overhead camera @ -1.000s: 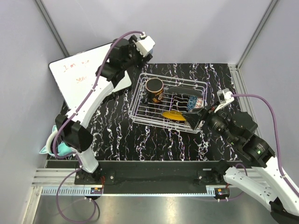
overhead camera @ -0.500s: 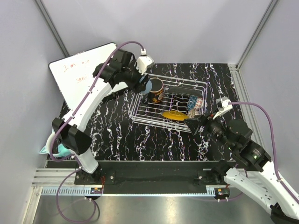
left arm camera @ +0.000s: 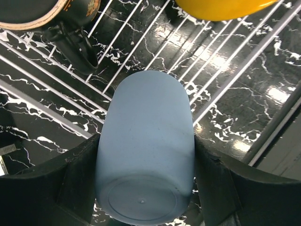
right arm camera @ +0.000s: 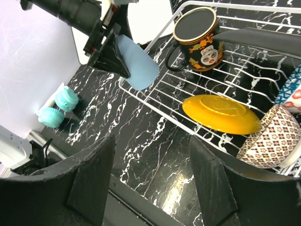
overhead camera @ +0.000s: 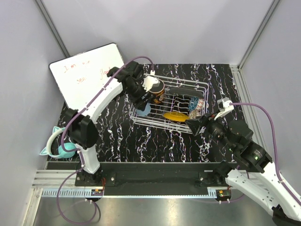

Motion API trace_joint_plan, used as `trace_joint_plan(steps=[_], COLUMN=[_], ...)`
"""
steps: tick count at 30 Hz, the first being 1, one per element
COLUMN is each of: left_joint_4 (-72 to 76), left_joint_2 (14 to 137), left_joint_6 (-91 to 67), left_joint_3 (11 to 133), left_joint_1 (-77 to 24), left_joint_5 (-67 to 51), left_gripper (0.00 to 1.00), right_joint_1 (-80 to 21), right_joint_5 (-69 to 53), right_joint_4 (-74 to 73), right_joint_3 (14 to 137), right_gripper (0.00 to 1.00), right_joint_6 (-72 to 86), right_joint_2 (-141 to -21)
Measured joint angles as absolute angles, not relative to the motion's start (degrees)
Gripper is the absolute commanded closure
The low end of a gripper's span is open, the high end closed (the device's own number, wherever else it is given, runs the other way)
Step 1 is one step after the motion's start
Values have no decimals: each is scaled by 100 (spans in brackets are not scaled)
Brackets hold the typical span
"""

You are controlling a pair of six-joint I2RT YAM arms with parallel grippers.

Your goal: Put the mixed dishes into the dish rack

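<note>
Clamping a smooth pale blue cup (left arm camera: 145, 122), left gripper (left arm camera: 146, 155) hangs over wire dish rack (overhead camera: 160, 125); right gripper (right arm camera: 151, 155) gapes empty.

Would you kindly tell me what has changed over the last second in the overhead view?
The left hand, gripping the pale blue cup, swung from above the rack's far-left corner and came down over the dish rack's near-left corner. The right hand, open and empty, drew back slightly from the rack's near-right corner. The mug and yellow plate in the rack stayed put.
</note>
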State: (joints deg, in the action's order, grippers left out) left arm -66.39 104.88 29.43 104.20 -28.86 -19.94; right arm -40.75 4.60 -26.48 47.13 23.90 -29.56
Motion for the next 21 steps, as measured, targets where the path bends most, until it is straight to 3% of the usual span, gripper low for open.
trace_joint_plan(steps=[21], left_joint_4=[-5572], left_joint_2=[11345], left_joint_6=[3065], left_joint_3=[9913], left_joint_1=[-3269], left_joint_5=[-1745], left_gripper=[100], right_joint_1=[-4075], right_joint_5=[548], right_joint_4=[-2733], right_joint_3=[4711], right_gripper=[29], right_joint_6=[2473], right_joint_2=[-2928])
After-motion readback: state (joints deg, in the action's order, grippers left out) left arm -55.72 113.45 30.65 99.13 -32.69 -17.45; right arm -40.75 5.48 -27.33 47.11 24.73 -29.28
